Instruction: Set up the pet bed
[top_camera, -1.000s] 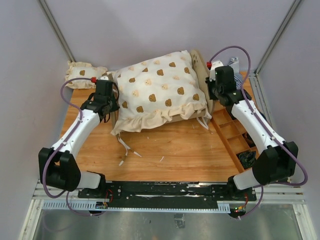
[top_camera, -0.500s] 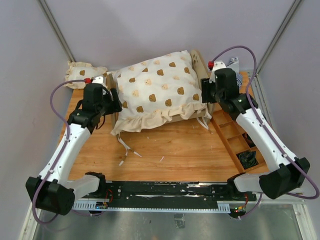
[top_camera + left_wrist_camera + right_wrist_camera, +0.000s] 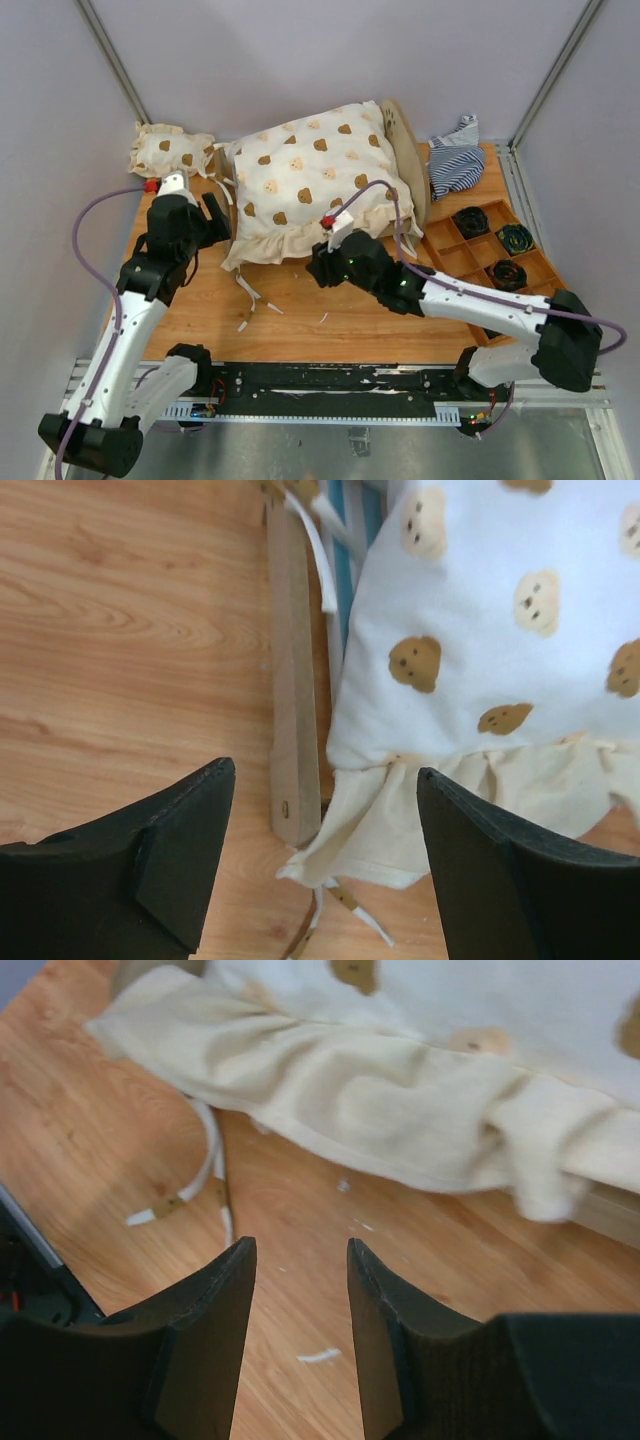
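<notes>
The pet bed (image 3: 405,150) sits at the back of the table (image 3: 350,300), ahead of both grippers and nearly all hidden under a large cream bear-print cushion (image 3: 320,180). From above, its rounded wooden end board shows, standing up past the cushion's right edge.

In the left wrist view a light-wood side rail (image 3: 295,680) runs straight ahead between the fingers. A strip of blue-and-white striped base (image 3: 348,540) shows just right of it, with the cushion (image 3: 500,630) lying over the rest.

The left gripper (image 3: 215,215) hangs just off the bed's left side. Its jaws (image 3: 325,770) are spread wide with nothing between them, and the near end of the rail and the cushion's frilled corner lie below the gap.

The right gripper (image 3: 318,268) hovers well above the bare wood in front of the cushion. Its fingers (image 3: 300,1245) are parted by a narrow gap and hold nothing. The cushion's ruffled hem (image 3: 400,1070) lies just ahead of it, and loose white ties (image 3: 210,1160) trail on the table ahead and to its left.

A small matching cushion (image 3: 170,152) lies beyond the left gripper in the far left corner. A striped cloth (image 3: 455,160) is bunched in the far right corner. Nearer than it, well right of the right gripper, stands a compartmented wooden tray (image 3: 445,242) holding dark coiled items (image 3: 515,238).
</notes>
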`<act>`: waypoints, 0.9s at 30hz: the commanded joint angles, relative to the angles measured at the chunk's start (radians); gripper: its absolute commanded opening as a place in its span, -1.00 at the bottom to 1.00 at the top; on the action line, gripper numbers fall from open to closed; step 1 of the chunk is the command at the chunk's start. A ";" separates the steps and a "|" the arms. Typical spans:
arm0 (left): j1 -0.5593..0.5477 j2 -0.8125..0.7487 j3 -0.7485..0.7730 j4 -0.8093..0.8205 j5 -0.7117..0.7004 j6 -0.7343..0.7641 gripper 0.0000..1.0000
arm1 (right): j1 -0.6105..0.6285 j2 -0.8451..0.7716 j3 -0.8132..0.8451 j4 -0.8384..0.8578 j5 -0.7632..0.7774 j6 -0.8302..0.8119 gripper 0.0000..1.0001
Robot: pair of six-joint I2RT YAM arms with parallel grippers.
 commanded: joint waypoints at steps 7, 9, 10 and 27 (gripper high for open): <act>-0.004 -0.220 0.165 0.004 -0.145 -0.011 0.62 | 0.211 0.345 0.120 0.434 0.122 0.034 -0.33; -0.003 -0.240 0.198 -0.014 -0.137 -0.007 0.62 | 0.226 0.407 0.142 0.478 0.118 0.030 -0.34; -0.004 -0.249 0.215 -0.022 -0.135 -0.005 0.63 | 0.232 0.438 0.158 0.485 0.115 0.030 -0.34; -0.003 -0.392 0.230 -0.038 -0.193 0.008 0.59 | 0.263 0.825 0.362 0.464 0.151 0.069 -0.39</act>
